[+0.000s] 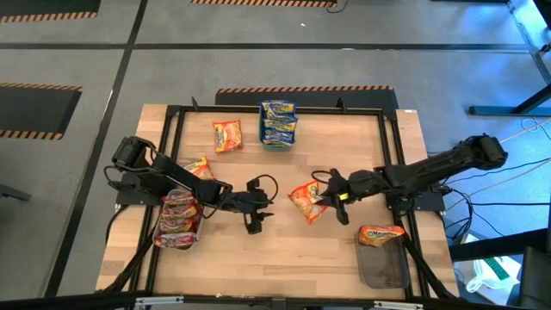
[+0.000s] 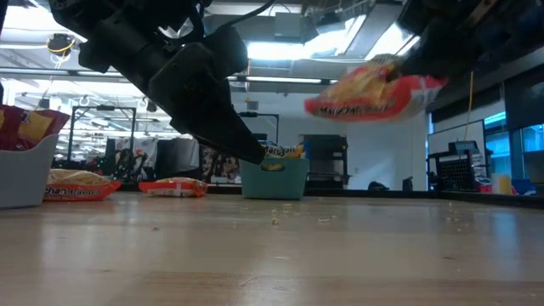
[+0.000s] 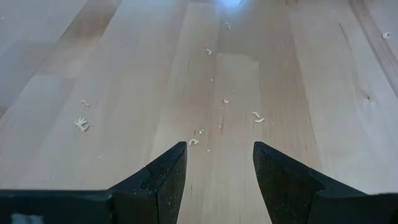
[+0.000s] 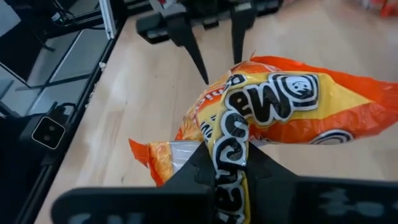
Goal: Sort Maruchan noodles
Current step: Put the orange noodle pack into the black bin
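Note:
My right gripper (image 1: 323, 200) is shut on an orange Maruchan noodle packet (image 1: 305, 201) right of the table's middle. In the low view the packet (image 2: 374, 89) hangs well above the wood. My left gripper (image 1: 261, 212) stands open and empty just left of the middle, above bare wood strewn with crumbs (image 3: 219, 180). Another orange packet (image 1: 227, 135) lies flat on the table at the far side, and one more (image 1: 200, 168) lies beside my left arm. My right gripper pinches the orange packet between its two fingers at a crumpled fold of the printed wrapper (image 4: 227, 146) near one end. The fingers come from the table's right, slanting down. The packet is lifted clear of the table and sticks out tilted beyond the fingertips.
A teal tray (image 1: 278, 142) at the far middle holds blue-and-yellow packets. A pale tray (image 2: 21, 174) at the left holds red-pink packets (image 1: 178, 220). A dark tray (image 1: 385, 267) at the near right holds an orange packet (image 1: 380, 232). A black frame (image 1: 172, 116) rims the table.

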Tool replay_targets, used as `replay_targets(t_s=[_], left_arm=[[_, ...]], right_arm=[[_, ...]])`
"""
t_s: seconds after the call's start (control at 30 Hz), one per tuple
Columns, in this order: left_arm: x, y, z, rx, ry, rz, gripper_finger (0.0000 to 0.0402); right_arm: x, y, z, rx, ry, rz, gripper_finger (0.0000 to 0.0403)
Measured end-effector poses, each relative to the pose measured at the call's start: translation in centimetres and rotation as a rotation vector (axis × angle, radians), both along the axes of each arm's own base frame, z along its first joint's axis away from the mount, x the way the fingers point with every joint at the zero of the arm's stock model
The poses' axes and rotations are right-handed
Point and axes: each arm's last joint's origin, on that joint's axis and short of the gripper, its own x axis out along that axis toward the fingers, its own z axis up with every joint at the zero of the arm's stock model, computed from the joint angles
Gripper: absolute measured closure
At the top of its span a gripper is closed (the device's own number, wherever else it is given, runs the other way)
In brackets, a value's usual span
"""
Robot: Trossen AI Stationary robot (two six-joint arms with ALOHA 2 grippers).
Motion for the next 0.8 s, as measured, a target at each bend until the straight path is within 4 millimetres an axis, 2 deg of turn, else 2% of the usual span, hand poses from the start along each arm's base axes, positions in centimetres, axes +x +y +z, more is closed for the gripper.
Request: replay_targets(t_s=[0.2, 0.47, 0.63, 0.8], left_arm=[[0.1, 0.0, 0.1, -0.004, -0.010, 0.001, 0.0221], [0.2, -0.1, 0.3, -0.012, -0.037, 0.002, 0.0221], [0.2, -0.1, 0.3, -0.012, -0.037, 0.002, 0.0221], [0.2, -0.1, 0.3, -0.012, -0.038, 0.002, 0.0221]], right_arm=[[-1.7, 1.2, 1.6, -0.081, 0.023, 0.031, 0.0393], [-3.0, 3.5, 5.5, -0.196, 0.156, 0.088, 0.0389], [-4.2, 5.1, 7.7, -0.168, 0.191, 0.166, 0.0394], [-5.7, 6.9, 8.6, -0.109, 0.240, 0.238, 0.0386]])
